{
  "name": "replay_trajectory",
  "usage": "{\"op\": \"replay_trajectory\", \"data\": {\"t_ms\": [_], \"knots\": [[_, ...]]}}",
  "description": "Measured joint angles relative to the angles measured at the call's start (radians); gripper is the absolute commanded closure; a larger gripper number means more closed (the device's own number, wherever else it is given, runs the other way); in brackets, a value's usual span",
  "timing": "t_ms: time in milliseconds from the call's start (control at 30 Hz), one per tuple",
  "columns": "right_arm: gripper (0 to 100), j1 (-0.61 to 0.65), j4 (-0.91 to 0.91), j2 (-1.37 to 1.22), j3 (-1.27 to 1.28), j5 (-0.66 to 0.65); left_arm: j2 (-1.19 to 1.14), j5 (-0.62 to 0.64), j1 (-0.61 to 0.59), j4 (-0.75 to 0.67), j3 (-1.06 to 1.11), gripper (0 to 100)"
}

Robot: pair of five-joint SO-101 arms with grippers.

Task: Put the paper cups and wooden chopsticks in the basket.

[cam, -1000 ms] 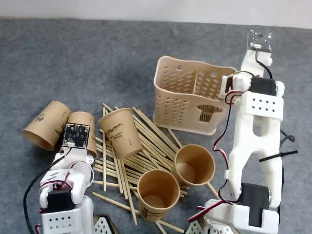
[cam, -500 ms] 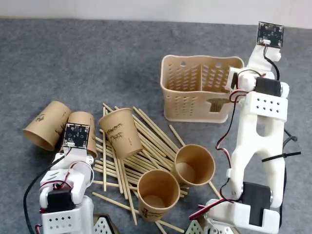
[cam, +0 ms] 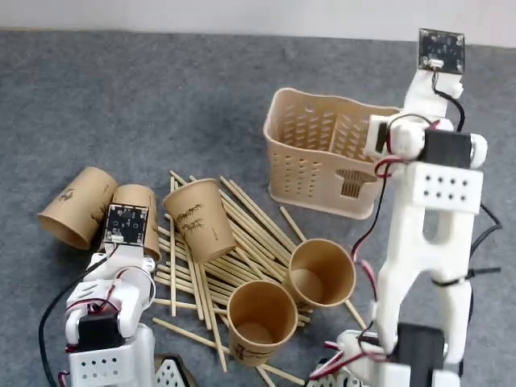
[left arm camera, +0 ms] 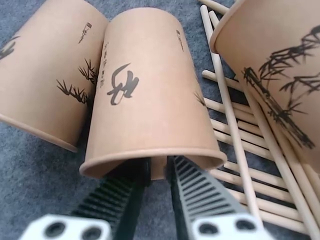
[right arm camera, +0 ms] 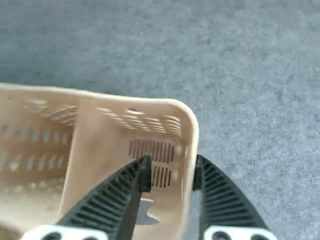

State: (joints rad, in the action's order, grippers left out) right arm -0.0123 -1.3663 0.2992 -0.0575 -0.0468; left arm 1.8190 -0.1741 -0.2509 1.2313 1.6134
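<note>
My right gripper [right arm camera: 170, 172] is opening around the end wall of the beige basket [right arm camera: 100, 130], one finger inside and one outside. On the table, the basket [cam: 316, 165] stands at the right arm's gripper [cam: 385, 139], back right. My left gripper [left arm camera: 159, 169] is closed on the lower rim of a lying paper cup [left arm camera: 147, 95], second from the left [cam: 139, 201]. Another lying cup [cam: 76, 205] touches it. A third cup [cam: 200, 218] leans over the wooden chopsticks [cam: 242, 250]. Two upright cups [cam: 260, 321] [cam: 321, 272] stand on the pile.
The chopsticks lie scattered in a loose heap in the middle front of the grey carpet [cam: 161, 97]. The left arm's base [cam: 105, 347] is at the front left, the right arm's tall white links [cam: 427, 242] at the right.
The right arm has pulled the basket back and to the right, then turned it a little. The left arm and the cups have stayed put.
</note>
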Motion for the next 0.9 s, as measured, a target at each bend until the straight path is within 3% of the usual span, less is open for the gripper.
{"op": "replay_trajectory", "data": {"t_ms": [267, 533, 900], "knots": [[85.4, 0.081, -0.150, 0.149, -0.012, 0.000, 0.000, 0.000, 0.000, 0.000, 0.000, 93], [85.4, 0.084, -0.117, 0.155, -0.014, -0.075, 0.000, 0.000, 0.000, 0.000, 0.000, 93], [85.4, -0.046, -0.210, 0.100, -0.014, -0.025, 0.000, 0.000, 0.000, 0.000, 0.000, 93]]}}
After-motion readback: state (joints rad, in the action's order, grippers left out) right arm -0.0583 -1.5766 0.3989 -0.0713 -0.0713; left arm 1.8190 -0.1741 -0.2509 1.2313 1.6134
